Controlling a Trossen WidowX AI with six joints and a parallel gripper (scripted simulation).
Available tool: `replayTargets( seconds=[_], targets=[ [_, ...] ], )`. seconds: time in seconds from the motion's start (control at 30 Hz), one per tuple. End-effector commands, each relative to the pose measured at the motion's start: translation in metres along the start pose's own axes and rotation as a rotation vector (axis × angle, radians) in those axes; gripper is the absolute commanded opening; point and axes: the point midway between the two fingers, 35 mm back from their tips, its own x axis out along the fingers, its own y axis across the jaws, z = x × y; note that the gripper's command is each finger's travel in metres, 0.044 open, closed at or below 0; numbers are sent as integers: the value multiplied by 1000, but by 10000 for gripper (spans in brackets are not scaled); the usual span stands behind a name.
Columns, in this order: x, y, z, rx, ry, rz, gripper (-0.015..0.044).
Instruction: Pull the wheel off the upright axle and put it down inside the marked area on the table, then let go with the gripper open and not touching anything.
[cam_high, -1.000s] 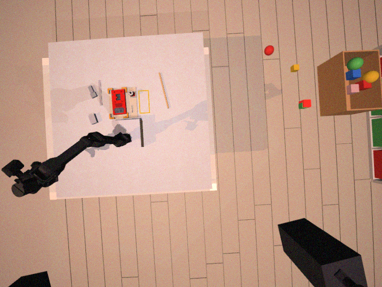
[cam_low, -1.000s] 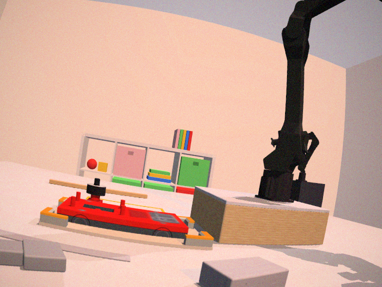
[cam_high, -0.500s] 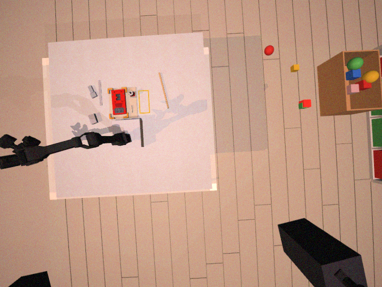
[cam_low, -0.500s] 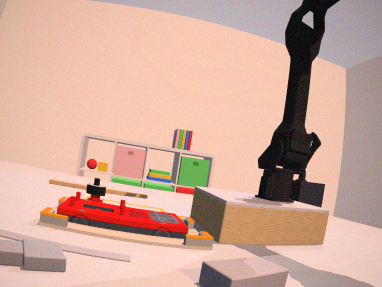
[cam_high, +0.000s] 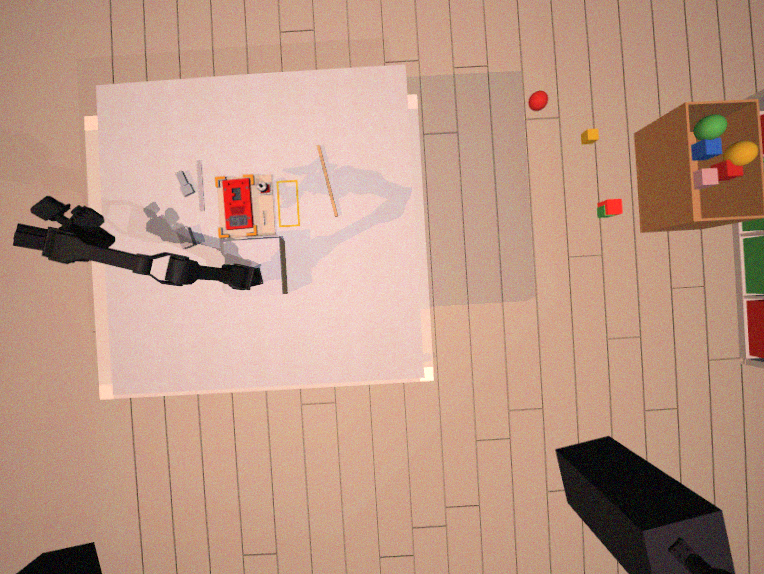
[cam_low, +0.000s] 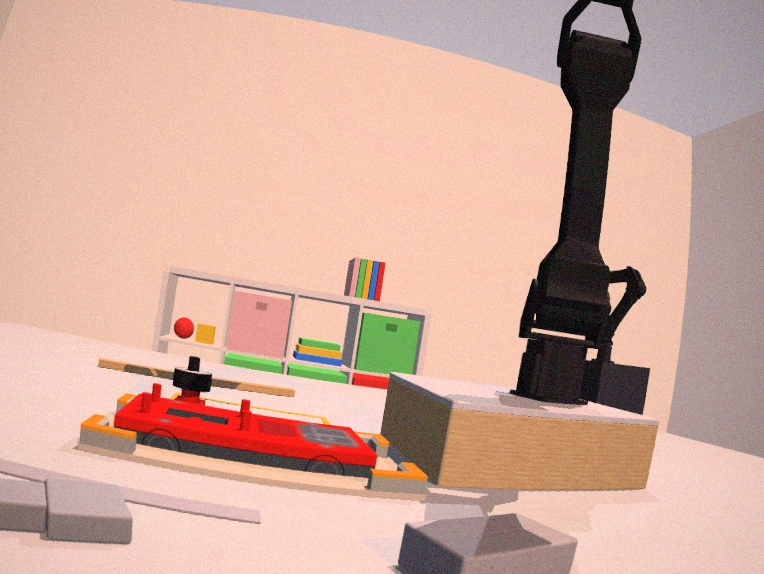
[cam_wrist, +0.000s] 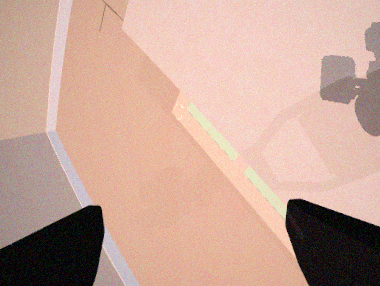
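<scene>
The gripper (cam_high: 262, 275) hangs with its fingers parted and nothing between them, on the near side of the red chassis (cam_high: 237, 204) and well apart from it. The black wheel (cam_low: 192, 378) sits on its upright axle (cam_low: 193, 362) just beyond the red chassis, with the yellow-outlined marked area (cam_high: 287, 203) right next to it on the table (cam_high: 345, 320)

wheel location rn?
Still on the upright axle: the black wheel sits behind the red car in the exterior view; in the top view it is between the car and the yellow marked area.
</scene>
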Motion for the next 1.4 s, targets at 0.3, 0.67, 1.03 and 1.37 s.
replayTargets(
  seconds=[0.3,0.67,1.03,1.37],
  targets=[
    [94,-37,186,13,-247,-323,300],
    [106,-113,341,163,-329,-618,300],
    [61,-223,463,489,-303,-841,300],
    [58,-229,464,513,-297,-850,300]
  ],
)
